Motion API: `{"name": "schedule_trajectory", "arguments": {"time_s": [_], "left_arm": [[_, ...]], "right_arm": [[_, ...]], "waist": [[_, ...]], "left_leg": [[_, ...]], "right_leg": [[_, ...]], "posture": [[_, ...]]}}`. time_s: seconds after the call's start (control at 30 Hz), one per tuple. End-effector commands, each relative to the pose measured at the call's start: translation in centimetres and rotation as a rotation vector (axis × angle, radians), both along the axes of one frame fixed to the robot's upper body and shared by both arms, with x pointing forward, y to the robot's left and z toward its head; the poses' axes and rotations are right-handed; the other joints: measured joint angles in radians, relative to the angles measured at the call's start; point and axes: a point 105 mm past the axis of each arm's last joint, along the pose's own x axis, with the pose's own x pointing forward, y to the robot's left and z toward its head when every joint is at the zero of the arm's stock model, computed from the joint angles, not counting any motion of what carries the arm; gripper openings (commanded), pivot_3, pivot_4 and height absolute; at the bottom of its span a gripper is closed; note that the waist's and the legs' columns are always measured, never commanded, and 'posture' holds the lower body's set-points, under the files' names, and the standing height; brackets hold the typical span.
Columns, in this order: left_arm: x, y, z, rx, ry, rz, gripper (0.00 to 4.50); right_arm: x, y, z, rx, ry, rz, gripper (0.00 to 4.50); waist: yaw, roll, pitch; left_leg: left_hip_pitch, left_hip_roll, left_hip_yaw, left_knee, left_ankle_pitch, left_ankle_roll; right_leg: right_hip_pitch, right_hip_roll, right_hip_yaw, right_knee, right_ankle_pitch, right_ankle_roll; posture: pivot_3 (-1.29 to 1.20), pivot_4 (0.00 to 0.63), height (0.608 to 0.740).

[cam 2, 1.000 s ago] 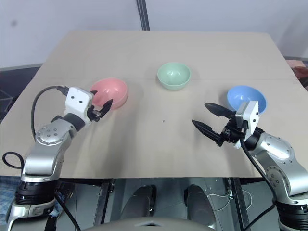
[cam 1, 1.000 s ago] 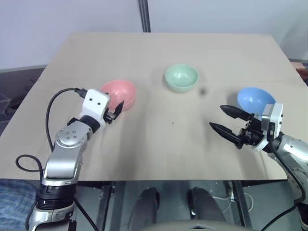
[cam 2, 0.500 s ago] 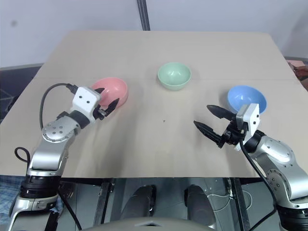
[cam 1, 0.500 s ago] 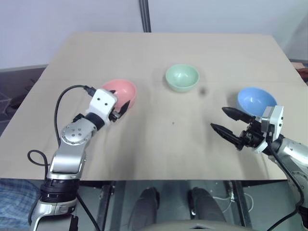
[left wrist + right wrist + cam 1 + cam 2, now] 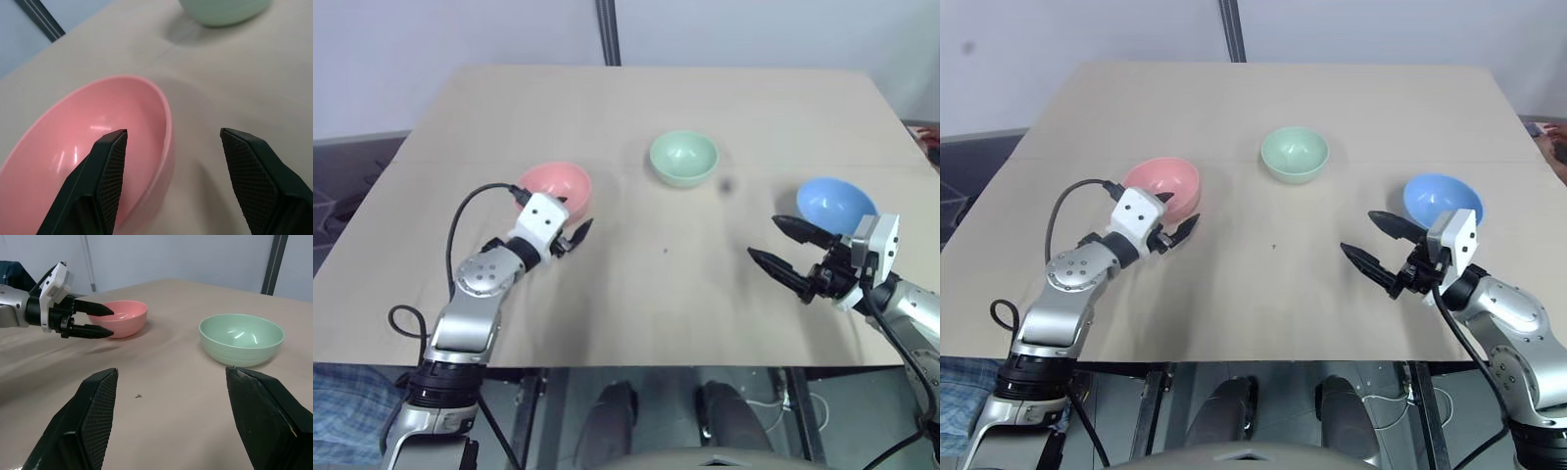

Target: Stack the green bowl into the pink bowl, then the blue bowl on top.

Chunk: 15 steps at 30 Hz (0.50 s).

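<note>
The pink bowl sits upright on the left of the table, the green bowl at the middle back, and the blue bowl on the right. All three are apart and empty. My left gripper is open at the pink bowl's near right side. In the left wrist view one finger hangs over the bowl's inside, the other finger is over bare table, and the rim lies between them. My right gripper stands open above the table, just in front and to the left of the blue bowl, holding nothing.
The tan table has its front edge close below both arms. A small dark speck lies right of the green bowl. A dark pole rises behind the table's far edge.
My left gripper has moved right and slightly down along the pink bowl's near side, still open. The right gripper and the three bowls have stayed put.
</note>
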Motion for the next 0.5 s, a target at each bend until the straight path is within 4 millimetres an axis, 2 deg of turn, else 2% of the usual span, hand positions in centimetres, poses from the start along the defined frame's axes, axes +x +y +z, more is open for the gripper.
{"name": "schedule_trajectory", "arguments": {"time_s": [0.03,0.23,0.33,0.43,0.5], "left_arm": [[0.3,0.7,0.3,0.036,-0.016,0.03,3.2],[0.7,1.1,-1.1,0.073,0.032,0.049,3.2],[0.9,1.2,-1.1,0.068,0.033,0.061,3.2],[1.1,1.1,-1.0,0.067,0.03,0.062,2.5],[1.1,1.1,-1.0,0.068,0.03,0.062,1.59]], "right_arm": [[-0.3,-0.2,1.0,-0.018,-0.055,-0.005,3.67],[-0.1,-0.2,1.0,-0.019,-0.059,-0.008,3.67],[-0.1,-0.2,1.0,-0.021,-0.06,-0.011,3.67],[-0.1,-0.3,1.0,-0.021,-0.061,-0.015,3.67],[-0.1,-0.3,1.0,-0.021,-0.061,-0.015,3.67]], "waist": [[0.0,0.0,0.0],[0.0,0.0,0.0],[0.0,0.0,0.0],[0.0,0.0,0.0],[0.0,0.0,0.0]], "left_leg": [[0.0,0.0,0.0,0.0,0.0,0.0],[0.0,0.0,0.0,0.0,0.0,0.0],[0.0,0.0,0.0,0.0,0.0,0.0],[0.0,0.0,0.0,0.0,0.0,0.0],[0.0,0.0,0.0,0.0,0.0,0.0]], "right_leg": [[0.0,0.0,0.0,0.0,0.0,0.0],[0.0,0.0,0.0,0.0,0.0,0.0],[0.0,0.0,0.0,0.0,0.0,0.0],[0.0,0.0,0.0,0.0,0.0,0.0],[0.0,0.0,0.0,0.0,0.0,0.0]], "posture": [[0.0,0.15,0.74],[0.0,0.15,0.74],[0.0,0.15,0.74],[0.0,0.15,0.74],[0.0,0.15,0.74]]}}
